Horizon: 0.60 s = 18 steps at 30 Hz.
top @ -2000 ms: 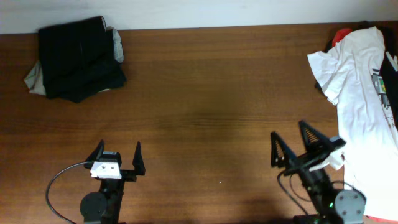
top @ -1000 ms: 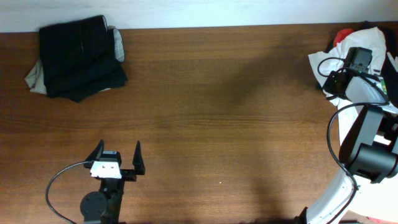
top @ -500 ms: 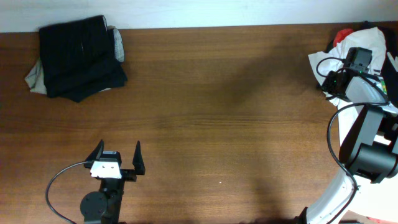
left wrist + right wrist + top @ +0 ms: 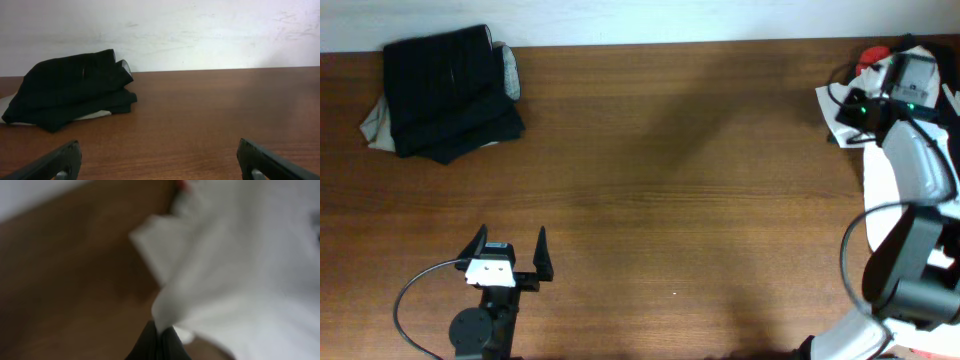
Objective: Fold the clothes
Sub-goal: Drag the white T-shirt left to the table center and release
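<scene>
Black tapered fingers (image 4: 542, 246) and a white block (image 4: 488, 268) are carried by the left gripper (image 4: 511, 238); a grey cable (image 4: 412, 292) is attached; the right arm (image 4: 918, 170) is cased in white and black.

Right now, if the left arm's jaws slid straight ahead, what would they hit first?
Probably nothing until the white wall: bare table lies straight ahead, though the black folded pile sits just left of that line.

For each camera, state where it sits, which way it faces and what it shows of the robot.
Overhead: above the table, looking straight down; both arms show.
Left wrist: low over the table, facing the back wall; open left jaws at the bottom corners.
Right wrist: blurred, close to the white T-shirt; shut right jaws at bottom, seemingly pinching it.
Shared: overhead and left wrist both show the dark folded clothes.
</scene>
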Each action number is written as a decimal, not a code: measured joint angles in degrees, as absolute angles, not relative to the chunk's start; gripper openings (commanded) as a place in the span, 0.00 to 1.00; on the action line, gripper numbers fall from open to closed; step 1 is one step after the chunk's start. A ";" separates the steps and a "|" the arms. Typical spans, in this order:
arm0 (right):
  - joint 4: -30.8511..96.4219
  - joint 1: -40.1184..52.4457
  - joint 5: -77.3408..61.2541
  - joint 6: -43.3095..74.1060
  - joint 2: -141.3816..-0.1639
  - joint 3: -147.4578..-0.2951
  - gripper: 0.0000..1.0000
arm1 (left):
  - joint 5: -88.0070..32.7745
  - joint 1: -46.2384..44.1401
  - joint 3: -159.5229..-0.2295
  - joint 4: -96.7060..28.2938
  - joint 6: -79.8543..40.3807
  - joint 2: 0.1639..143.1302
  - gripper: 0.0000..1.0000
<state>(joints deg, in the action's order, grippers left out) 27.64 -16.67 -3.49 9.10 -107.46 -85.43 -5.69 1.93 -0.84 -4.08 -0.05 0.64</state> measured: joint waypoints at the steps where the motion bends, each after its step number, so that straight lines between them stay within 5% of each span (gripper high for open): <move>1: 27.68 -13.39 -5.58 9.13 -104.90 -85.49 0.04 | -5.72 1.93 -0.84 -4.08 -0.05 0.64 0.99; 4: 27.66 0.27 -11.79 13.63 -103.39 -85.71 0.04 | -5.69 1.93 -0.84 -4.08 -0.05 0.64 0.99; 9: 17.23 36.49 -15.84 22.57 -105.10 -85.78 0.04 | -5.74 1.93 -0.84 -4.08 -0.05 0.62 0.99; 10: 15.09 43.03 -15.94 23.90 -105.67 -85.71 0.18 | -5.72 1.93 -0.84 -4.08 -0.05 0.62 0.99; 11: 14.59 46.19 -16.14 24.86 -105.75 -85.71 0.67 | -5.72 1.93 -0.84 -4.10 -0.08 0.64 0.99; 13: 14.96 48.49 -16.88 26.48 -105.75 -85.71 0.91 | -5.72 1.93 -0.84 -4.10 -0.05 0.64 0.99; 14: 16.29 47.33 -17.78 26.63 -105.75 -85.78 0.99 | -5.72 1.93 -0.84 -4.08 -0.08 0.64 0.99; 18: 30.55 39.48 -16.34 27.11 -102.87 -86.11 0.99 | -5.72 1.93 -0.84 -4.08 -0.05 0.64 0.99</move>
<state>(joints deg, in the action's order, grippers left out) 30.55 39.48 -16.34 27.11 -102.87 -86.11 -5.72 1.93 -0.84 -4.08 -0.05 0.64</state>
